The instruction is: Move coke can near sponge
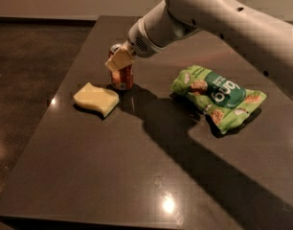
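Note:
The coke can (pixel 122 75) is a small reddish-brown can with a silver top. It stands upright on the dark table (pixel 137 166), just right of the sponge (pixel 95 98) and a little behind it. The sponge is a flat pale yellow block with wavy edges and lies on the left part of the table. My gripper (pixel 118 61) reaches in from the upper right and is opening at the upper part of the can. Its tan fingers (pixel 121 59) cover the can's front top. A narrow gap separates the can from the sponge.
A crinkled green snack bag (pixel 217 97) lies to the right of the can. My white arm (pixel 218 18) spans the upper right and casts a wide shadow across the table. The table's left edge is close to the sponge, with dark floor (pixel 27 80) beyond.

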